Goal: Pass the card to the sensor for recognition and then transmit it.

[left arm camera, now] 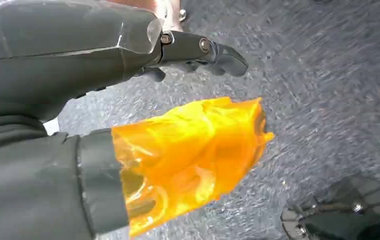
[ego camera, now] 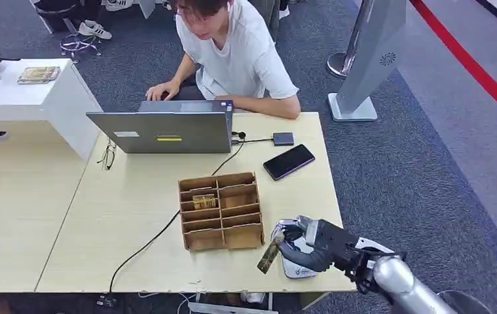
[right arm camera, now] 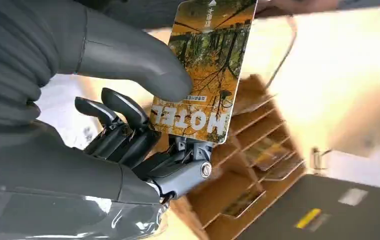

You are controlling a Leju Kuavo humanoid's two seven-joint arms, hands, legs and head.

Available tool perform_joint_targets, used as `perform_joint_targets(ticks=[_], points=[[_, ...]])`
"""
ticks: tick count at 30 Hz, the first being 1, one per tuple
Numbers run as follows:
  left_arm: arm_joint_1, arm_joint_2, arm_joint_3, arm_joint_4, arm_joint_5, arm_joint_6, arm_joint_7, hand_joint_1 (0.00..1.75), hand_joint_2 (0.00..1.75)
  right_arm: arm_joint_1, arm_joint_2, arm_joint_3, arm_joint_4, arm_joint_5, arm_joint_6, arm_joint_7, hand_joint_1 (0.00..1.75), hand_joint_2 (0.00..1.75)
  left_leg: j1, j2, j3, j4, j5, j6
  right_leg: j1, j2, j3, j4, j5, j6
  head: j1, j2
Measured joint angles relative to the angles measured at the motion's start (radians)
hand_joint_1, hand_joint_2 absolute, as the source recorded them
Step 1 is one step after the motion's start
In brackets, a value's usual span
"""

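Observation:
My right hand (ego camera: 312,246) hovers near the table's front right corner and pinches a card (ego camera: 269,255) between thumb and fingers. The card hangs tilted just left of a small white sensor (ego camera: 296,267) that lies under the hand. In the right wrist view the card (right arm camera: 205,70) shows an autumn forest picture and the word MOTEL, with the thumb (right arm camera: 142,55) pressed on its face. A wooden divided box (ego camera: 220,210) stands left of the hand, with another card (ego camera: 204,201) in one compartment. My left hand (left arm camera: 102,70) hangs over grey carpet, fingers apart, holding nothing.
A person sits at the far side of the table (ego camera: 134,196) behind an open laptop (ego camera: 167,131). A black phone (ego camera: 289,161), a small dark hub (ego camera: 283,138) and a cable (ego camera: 154,239) lie on the table. Glasses (ego camera: 107,157) lie at the left.

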Motion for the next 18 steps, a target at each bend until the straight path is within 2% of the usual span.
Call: perform_joint_targets(ticks=[2,5,8,13,15,18], points=[[-0.030,-0.010,0.000,-0.016,-0.008,0.019,0.018,0.00,0.00,-0.031,0.002,0.011,0.026,0.006,-0.005,0.014,1.75,1.75,-0.001,-0.003,0.001,0.000,0.001,0.000,-0.001,-0.004,0.002,0.000,0.000,0.000,0.000,0.000],[-0.029,-0.038,0.000,-0.028,-0.012,0.059,0.014,0.00,0.00,-0.051,-0.008,0.019,0.047,0.048,-0.032,0.034,1.75,1.75,-0.002,-0.001,0.001,0.000,0.001,0.000,-0.001,-0.002,0.002,0.001,0.000,0.000,0.000,0.000],[-0.023,-0.053,0.001,-0.031,-0.007,0.065,0.005,0.00,0.00,-0.077,-0.016,0.029,0.066,0.095,-0.054,0.057,1.75,1.75,-0.003,-0.001,0.000,0.000,0.001,0.000,-0.002,-0.001,0.001,0.001,0.000,0.001,0.000,0.000],[-0.062,0.009,0.045,-0.034,0.024,-0.034,0.012,0.00,0.00,-0.221,-0.015,0.096,0.153,0.192,-0.051,0.098,1.75,1.75,-0.003,0.001,0.001,0.000,0.002,0.001,-0.002,0.000,0.000,0.001,0.000,0.001,0.000,0.000],[-0.074,0.029,0.060,-0.034,0.023,-0.037,0.013,0.00,0.00,-0.259,-0.014,0.122,0.174,0.246,-0.068,0.121,1.75,1.75,-0.003,-0.001,0.000,0.000,0.003,0.001,-0.002,-0.002,0.000,0.002,0.000,0.000,-0.001,0.000],[-0.076,0.036,0.075,-0.034,0.019,-0.034,0.017,0.00,0.00,-0.294,-0.014,0.152,0.191,0.290,-0.079,0.139,1.75,1.75,-0.003,-0.001,0.000,0.000,0.003,0.001,-0.002,-0.002,0.000,0.002,0.000,0.000,0.000,0.000]])
